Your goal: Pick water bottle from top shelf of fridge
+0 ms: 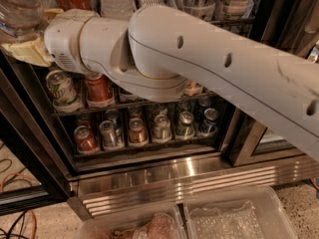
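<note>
At the upper left of the fridge [149, 178], the tool [26, 31] clasps the clear water bottle [17, 13] between its fingers.

floor [301, 195]: speckled | on it: fridge [174, 178], cables [17, 180] | tool [34, 34]: top-left, gripping water bottle [20, 14]

The white arm [214, 78] comes in from the right edge and slants up across the view to the upper left, its broad forearm filling most of the upper half, with small dark holes along its shell. It bends at a rounded joint near the middle, and a shorter cylindrical wrist [75, 44] runs on leftward, roughly level. At the wrist's end, at the upper left edge, sits the tool [25, 36], its pale cream fingers [25, 52] closed around the lower body of the water bottle [17, 11], one finger below it and one on its right side.
</note>
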You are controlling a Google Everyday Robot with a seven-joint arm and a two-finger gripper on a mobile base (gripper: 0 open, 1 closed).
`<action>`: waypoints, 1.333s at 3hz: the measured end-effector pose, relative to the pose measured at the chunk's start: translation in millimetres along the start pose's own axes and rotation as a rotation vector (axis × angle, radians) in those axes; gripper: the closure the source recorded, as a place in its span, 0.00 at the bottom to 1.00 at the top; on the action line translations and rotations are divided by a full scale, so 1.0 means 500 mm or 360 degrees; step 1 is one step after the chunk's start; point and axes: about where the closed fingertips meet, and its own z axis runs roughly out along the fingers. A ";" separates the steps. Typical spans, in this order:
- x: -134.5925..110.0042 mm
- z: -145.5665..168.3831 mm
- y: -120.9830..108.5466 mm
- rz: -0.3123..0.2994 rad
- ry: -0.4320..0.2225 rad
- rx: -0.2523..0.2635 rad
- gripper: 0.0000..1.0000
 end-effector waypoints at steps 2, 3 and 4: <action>0.015 -0.015 0.025 0.0049 -0.0038 -0.0084 1.00; 0.046 -0.049 0.029 0.0067 -0.0009 -0.0093 1.00; 0.048 -0.051 0.028 0.0067 -0.0006 -0.0090 1.00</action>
